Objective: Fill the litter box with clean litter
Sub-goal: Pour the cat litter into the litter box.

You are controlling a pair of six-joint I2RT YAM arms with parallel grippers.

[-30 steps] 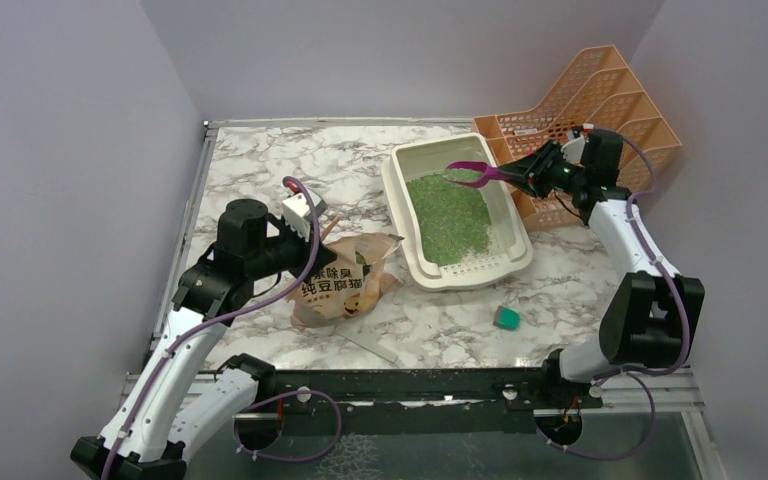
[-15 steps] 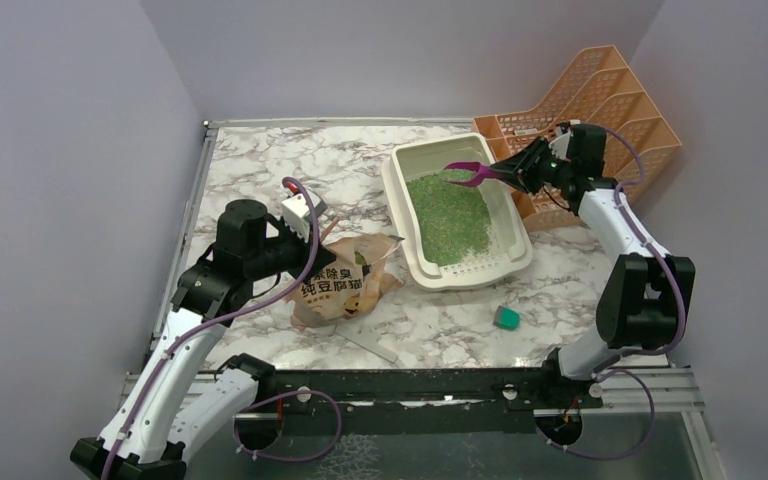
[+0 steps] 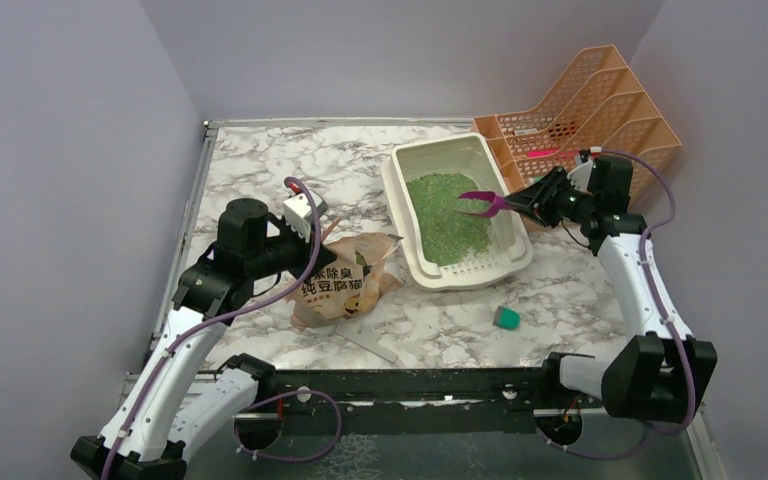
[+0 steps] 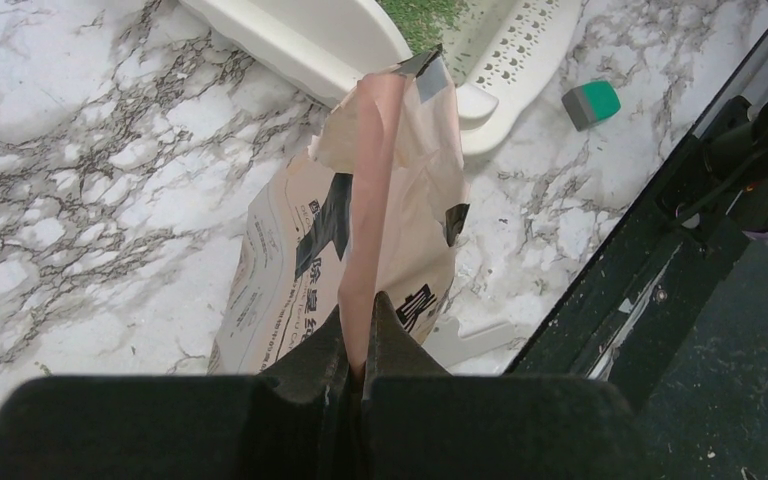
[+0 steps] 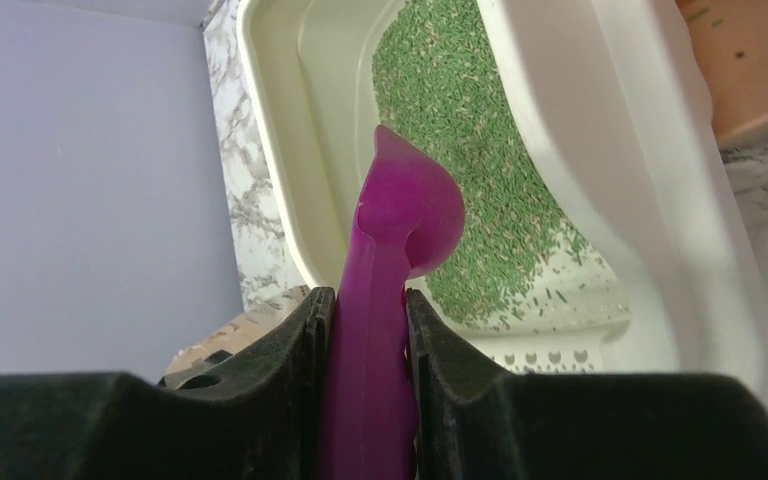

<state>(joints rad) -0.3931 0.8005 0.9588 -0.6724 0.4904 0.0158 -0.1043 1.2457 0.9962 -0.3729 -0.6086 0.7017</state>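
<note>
The cream-white litter box (image 3: pixel 397 190) sits on the marble table right of centre and holds a bed of green clean litter (image 3: pixel 445 215). It also shows in the right wrist view (image 5: pixel 650 190), with the litter (image 5: pixel 470 150) spread over most of its floor. My right gripper (image 3: pixel 530 199) is shut on the handle of a magenta scoop (image 3: pixel 482 203), whose bowl (image 5: pixel 410 215) hangs above the litter. My left gripper (image 3: pixel 312 235) is shut on the top edge of the tan paper bag (image 3: pixel 345 280), seen edge-on in the left wrist view (image 4: pixel 370 200).
An orange mesh file rack (image 3: pixel 600 110) stands behind the box at the back right. A small teal block (image 3: pixel 506 318) lies on the table in front of the box. A white strip (image 3: pixel 365 342) lies by the bag. Walls close in the left, back and right.
My right arm has drawn back toward me and lowered, carrying the scoop from the box's far end to over its middle. The left arm and bag have not moved.
</note>
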